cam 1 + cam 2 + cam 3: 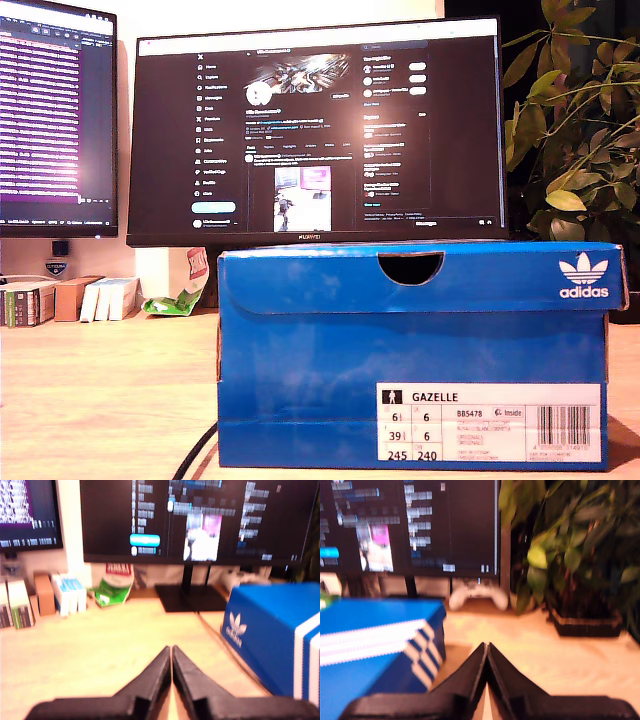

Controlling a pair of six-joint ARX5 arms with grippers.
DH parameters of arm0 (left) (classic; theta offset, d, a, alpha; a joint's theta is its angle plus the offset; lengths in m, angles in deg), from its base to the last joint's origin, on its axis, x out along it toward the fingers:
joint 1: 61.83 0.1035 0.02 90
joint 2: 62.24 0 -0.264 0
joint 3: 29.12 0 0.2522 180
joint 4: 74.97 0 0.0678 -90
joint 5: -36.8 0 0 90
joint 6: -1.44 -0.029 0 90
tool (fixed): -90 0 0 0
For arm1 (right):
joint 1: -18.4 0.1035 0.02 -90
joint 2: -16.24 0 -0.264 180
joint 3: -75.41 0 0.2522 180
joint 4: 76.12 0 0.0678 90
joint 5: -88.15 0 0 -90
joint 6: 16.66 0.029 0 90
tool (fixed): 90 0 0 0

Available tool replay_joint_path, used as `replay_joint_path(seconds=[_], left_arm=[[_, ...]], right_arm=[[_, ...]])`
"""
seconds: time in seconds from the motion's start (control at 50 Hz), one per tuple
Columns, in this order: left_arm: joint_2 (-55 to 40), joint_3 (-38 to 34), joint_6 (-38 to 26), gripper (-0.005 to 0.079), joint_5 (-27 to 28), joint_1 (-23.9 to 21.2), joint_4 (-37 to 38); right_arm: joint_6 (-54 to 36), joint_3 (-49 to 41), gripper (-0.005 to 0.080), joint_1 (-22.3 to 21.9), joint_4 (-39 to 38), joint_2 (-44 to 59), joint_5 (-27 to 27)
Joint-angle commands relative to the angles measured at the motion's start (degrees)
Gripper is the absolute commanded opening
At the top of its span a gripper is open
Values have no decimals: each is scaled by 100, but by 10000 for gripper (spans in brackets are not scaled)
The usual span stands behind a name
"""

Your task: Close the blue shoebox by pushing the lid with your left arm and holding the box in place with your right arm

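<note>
The blue Adidas shoebox (410,370) stands on the wooden desk, filling the middle and the exterior view's right. Its lid (300,280) lies down flat on the box, the front flap hanging over the front wall. No arm or gripper shows in the exterior view. In the first wrist view my first gripper (171,649) is shut with nothing in it, low over the desk, and the shoebox (270,630) stands apart beside it. In the second wrist view my second gripper (486,645) is likewise shut and empty, with the striped side of the shoebox (370,645) close beside it, not touching.
A large monitor (320,130) stands behind the box and a second monitor (55,120) at the exterior view's left. A potted plant (580,130) is at that view's right. Small books (60,298), a green packet (175,300), a black cable (195,455) and a white game controller (477,597) lie on the desk.
</note>
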Motion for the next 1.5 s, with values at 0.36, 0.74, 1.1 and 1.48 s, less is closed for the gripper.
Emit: replay_joint_path(seconds=[0.36,0.74,1.1,1.48], left_arm=[[22,-382,-157,-19,-17,-15,479],[24,-382,-160,-19,-44,-13,476],[44,-382,-160,-19,-44,173,474],[44,-382,-160,-19,-42,378,474]], right_arm=[[166,-271,-12,17,332,-37,15],[166,-271,-12,17,334,-37,13],[166,-271,-12,-848,334,-37,13],[166,-271,-12,-1119,334,-37,7]])
